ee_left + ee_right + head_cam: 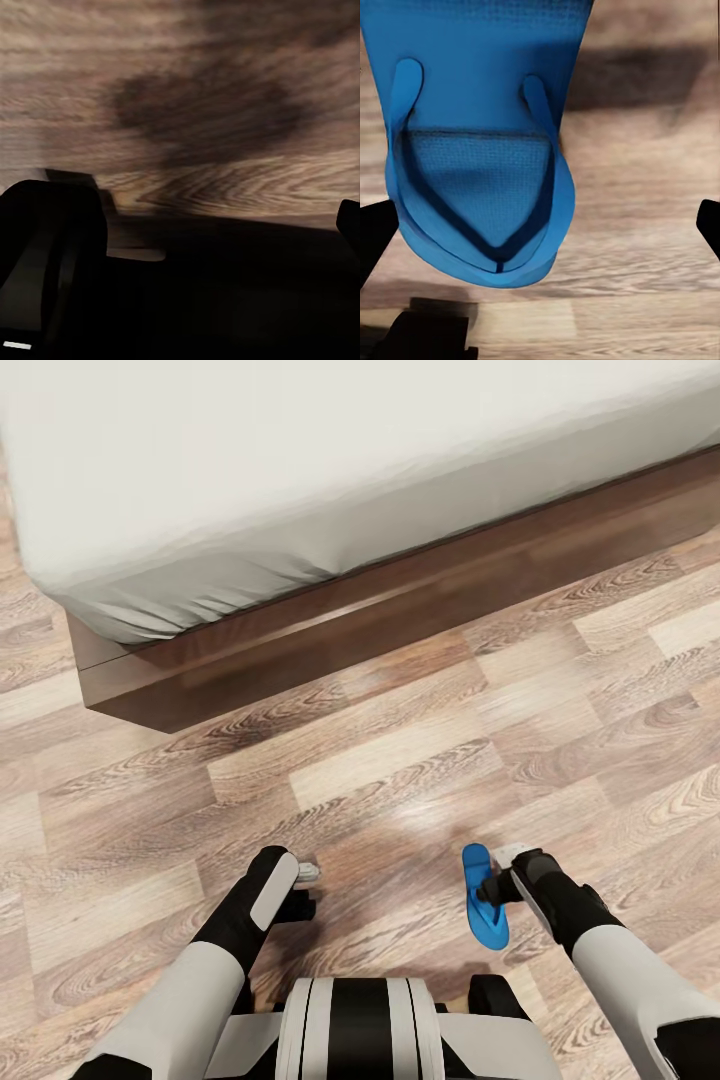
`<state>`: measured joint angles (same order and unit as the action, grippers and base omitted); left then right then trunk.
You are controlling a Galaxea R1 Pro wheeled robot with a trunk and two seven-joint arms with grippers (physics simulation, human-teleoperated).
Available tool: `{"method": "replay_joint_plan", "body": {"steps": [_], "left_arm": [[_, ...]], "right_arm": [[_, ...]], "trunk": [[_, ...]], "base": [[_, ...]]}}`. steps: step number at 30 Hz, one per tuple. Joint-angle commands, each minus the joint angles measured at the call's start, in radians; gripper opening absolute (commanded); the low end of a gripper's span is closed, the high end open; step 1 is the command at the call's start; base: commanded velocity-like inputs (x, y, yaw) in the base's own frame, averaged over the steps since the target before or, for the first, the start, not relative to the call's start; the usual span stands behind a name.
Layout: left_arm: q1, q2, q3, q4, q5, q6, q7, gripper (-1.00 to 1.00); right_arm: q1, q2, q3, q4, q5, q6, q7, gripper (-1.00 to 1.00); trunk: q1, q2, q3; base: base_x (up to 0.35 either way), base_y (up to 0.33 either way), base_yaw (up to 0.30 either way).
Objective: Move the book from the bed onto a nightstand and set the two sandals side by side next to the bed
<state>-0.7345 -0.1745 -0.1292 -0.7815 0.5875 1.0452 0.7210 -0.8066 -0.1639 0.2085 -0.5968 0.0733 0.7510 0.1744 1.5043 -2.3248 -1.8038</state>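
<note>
Head view, looking down over both arms at a brown wood-plank floor (400, 760). Across the far side runs the corner of a large low bed (300, 650), its dark brown wooden frame under a plain off-white mattress. At near right, one bright blue flip-flop sandal with a thin flat sole (485, 897) lies on the floor, under the open right gripper (494, 888), with its length running roughly from near to far. The sandal sits well apart from the bed frame, with open floor between them.

In the right wrist view the same sandal (480, 150) shows its blue thong straps meeting in a V at the toe, with plank floor beyond it. Two dark fingertips (375, 236) stand spread at either edge of that picture, so the gripper is open and there is no hold yet.

The left gripper (305, 878) hovers at near left over bare floor. Its wrist view is dark and blurred, and I cannot tell whether its fingers are spread or pressed together.

Likely step: grasping this sandal to carry it to its place beside the bed. Once it is held, move it farther, toward the frame, keep the sole level and low, and turn it parallel to the bed edge. Leave floor alongside for its partner, and let go only once the sole rests flat.
</note>
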Motion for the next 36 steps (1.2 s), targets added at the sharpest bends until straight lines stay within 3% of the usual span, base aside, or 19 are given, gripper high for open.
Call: {"method": "replay_joint_plan", "body": {"steps": [1, 14, 36], "left_arm": [[0.0, 0.0, -0.001, -0.001, 0.009, 0.002, 0.01, 1.0], [0.0, 0.0, -0.001, -0.001, 0.009, 0.002, 0.01, 1.0], [0.0, 0.0, -0.001, -0.001, 0.009, 0.002, 0.01, 1.0]], "right_arm": [[0.0, -0.001, -0.007, -0.002, 0.006, 0.005, 0.009, 1.0], [-0.004, 0.007, -0.058, -0.003, 0.0, 0.013, 0.02, 1.0], [-0.005, 0.037, -0.058, -0.005, 0.004, 0.014, 0.019, 1.0]], "trunk": [[0.0, 0.0, 0.0], [0.0, 0.0, 0.0], [0.0, 0.0, 0.0]], "base": [[0.0, 0.0, 0.0], [0.0, 0.0, 0.0], [0.0, 0.0, 0.0]]}}
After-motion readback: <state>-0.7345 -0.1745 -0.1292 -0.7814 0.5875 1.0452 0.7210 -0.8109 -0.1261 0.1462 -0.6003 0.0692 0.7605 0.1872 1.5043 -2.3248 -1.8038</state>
